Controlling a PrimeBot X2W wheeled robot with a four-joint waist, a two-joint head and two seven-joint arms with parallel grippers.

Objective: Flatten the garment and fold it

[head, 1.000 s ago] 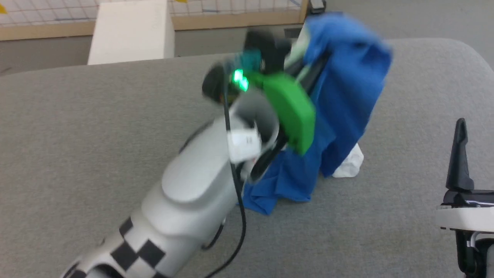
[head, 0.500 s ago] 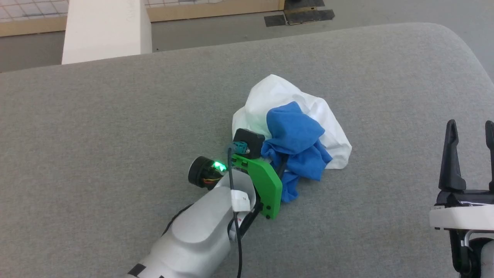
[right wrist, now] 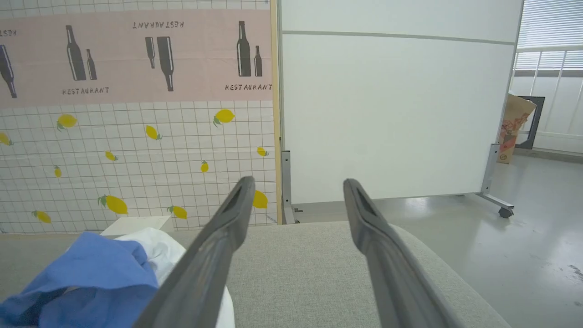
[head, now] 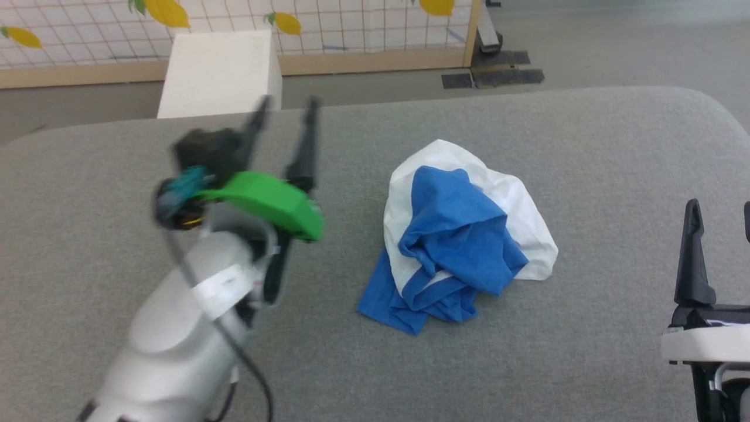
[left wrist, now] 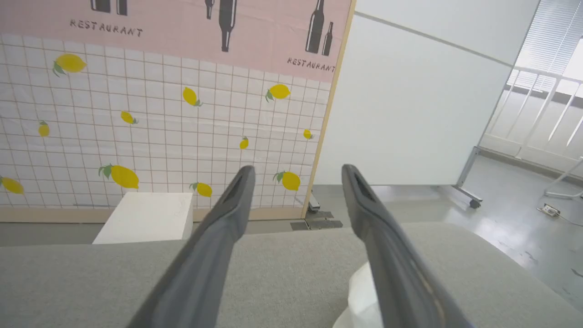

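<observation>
"Where has the shirt ended up?"

"The garment (head: 469,234) sits in a crumpled heap on the grey padded table (head: 586,146), a little right of the middle. The white body is underneath and at the back. The blue sleeve cloth is bunched on top and spills out at the near left side of the heap. It's nowhere near flat."

"Is either arm holding it?"

"No. The left gripper (head: 288,106) is held up off the table to the left of the heap, well apart from it. Its fingers point toward the far edge and the white block (head: 220,73) beyond. It looks blurred from the head camera, but its jaws are spread wide with nothing between them. In the left wrist view the lemon-patterned wall (left wrist: 136,136) shows straight through the gap, and a bit of white cloth peeks out by one finger."

"And the other one?"

"The right gripper (head: 720,206) stands at the near right, fingers pointing up, also clear of the cloth. Its jaws are parted just as wide and hold nothing. The right wrist view shows the white partition (right wrist: 387,114) through the gap, with the heap off to one side."
</observation>
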